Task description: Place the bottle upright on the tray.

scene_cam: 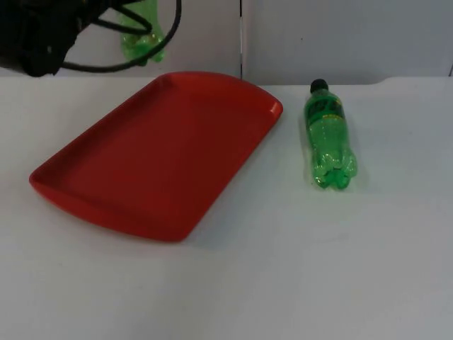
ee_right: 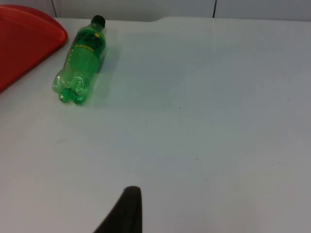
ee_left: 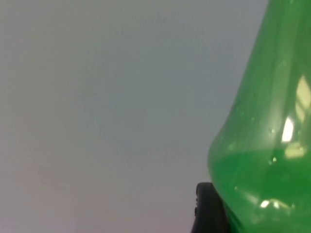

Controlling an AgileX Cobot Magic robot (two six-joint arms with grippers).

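Left hand (ee_left: 214, 213) grips a green bottle (scene_cam: 141, 35) aloft beyond the red tray's (scene_cam: 156, 156) far edge.

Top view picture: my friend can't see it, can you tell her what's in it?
A red tray lies on a white table; right of it a green bottle lies on its side. At the upper left, the left arm lifts a second green bottle above the tray's far edge.

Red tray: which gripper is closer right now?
Left. The left gripper holds a green bottle above the red tray at its far edge; the right gripper waits over bare table to the right of the lying bottle.
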